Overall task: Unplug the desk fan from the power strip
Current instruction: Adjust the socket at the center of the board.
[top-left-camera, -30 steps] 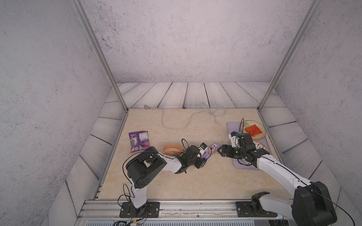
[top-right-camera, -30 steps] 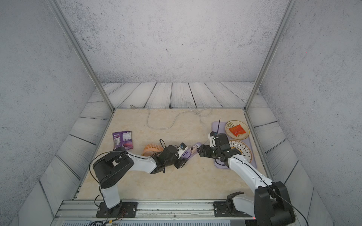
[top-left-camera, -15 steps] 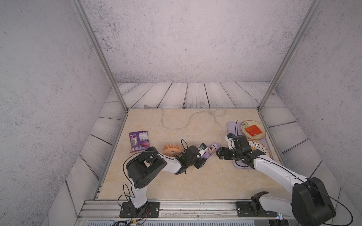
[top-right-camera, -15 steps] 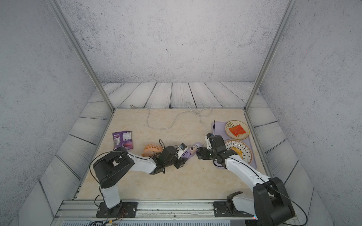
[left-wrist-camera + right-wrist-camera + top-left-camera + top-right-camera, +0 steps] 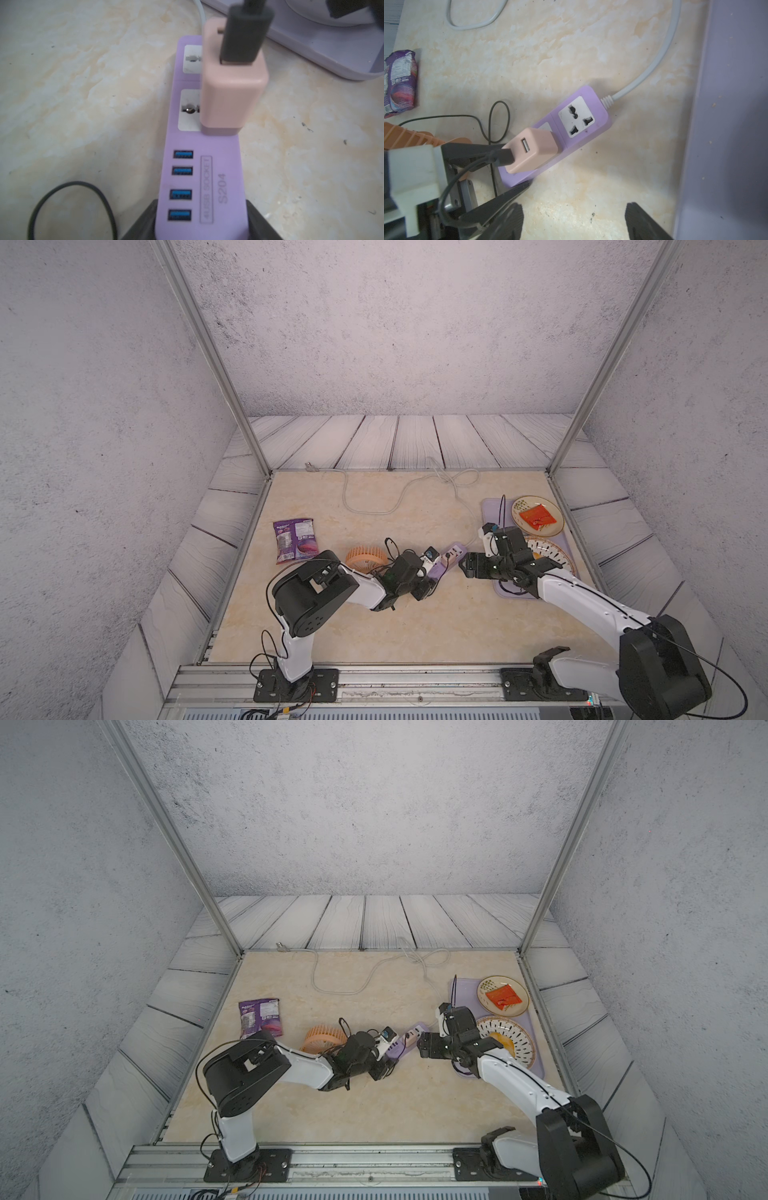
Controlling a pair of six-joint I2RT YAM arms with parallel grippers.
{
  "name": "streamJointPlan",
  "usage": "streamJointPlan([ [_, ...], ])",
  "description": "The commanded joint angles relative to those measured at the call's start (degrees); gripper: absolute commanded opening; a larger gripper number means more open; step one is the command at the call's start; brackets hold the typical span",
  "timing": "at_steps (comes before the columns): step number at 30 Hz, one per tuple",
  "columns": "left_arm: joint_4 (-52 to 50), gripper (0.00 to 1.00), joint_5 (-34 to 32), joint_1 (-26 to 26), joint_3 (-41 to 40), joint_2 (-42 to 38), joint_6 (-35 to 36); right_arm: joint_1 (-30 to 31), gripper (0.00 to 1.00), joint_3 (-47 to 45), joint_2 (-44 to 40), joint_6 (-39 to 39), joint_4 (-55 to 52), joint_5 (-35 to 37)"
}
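Observation:
The lavender power strip (image 5: 453,552) lies mid-table, and my left gripper (image 5: 200,226) is shut on its USB end, one finger against each long side. The beige plug (image 5: 230,93) stands in the socket nearer the USB ports, with a black connector in its top. A thin black cord runs from that connector to the orange desk fan (image 5: 365,560), which lies behind my left wrist. My right gripper (image 5: 574,224) is open with only bare table between its fingers. It hovers just off the strip's cord end (image 5: 417,1029).
The strip's thick grey cord (image 5: 374,510) loops to the back edge. A lavender tray (image 5: 492,510) holding two plates (image 5: 536,514) sits right of my right gripper. A purple snack bag (image 5: 293,541) lies at the left.
My right arm has crept a little lower. My left arm and the strip have stayed where they were.

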Motion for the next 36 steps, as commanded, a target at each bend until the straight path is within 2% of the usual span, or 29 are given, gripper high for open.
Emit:
streamJointPlan([
  [1, 0.95, 0.57, -0.86, -0.17, -0.44, 0.16, 0.56, 0.19, 0.83, 0.1, 0.7, -0.86, -0.1, 0.15],
  [4, 1.51, 0.53, -0.95, -0.14, -0.55, -0.1, 0.44, 0.43, 0.82, 0.22, 1.24, -1.3, -0.24, 0.23],
  [9, 1.59, 0.61, -1.18, -0.13, -0.14, 0.04, 0.51, 1.01, 0.82, 0.0, 1.47, -1.53, 0.13, 0.09],
  [18, 1.71, 0.59, -0.47, -0.15, 0.69, 0.93, 0.48, 2.39, 0.82, 0.57, 2.53, -2.44, 0.6, -0.61],
  [30, 1.08, 0.31, 1.61, -0.13, 0.04, -0.71, 1.55, 3.02, 0.8, -0.02, 1.64, -2.84, 0.72, -0.45],
  [36, -6.76, 0.2, 4.15, -0.18, 2.75, -2.05, 4.62, 3.08, 0.8, -0.79, 1.15, -2.55, 1.03, 0.06],
])
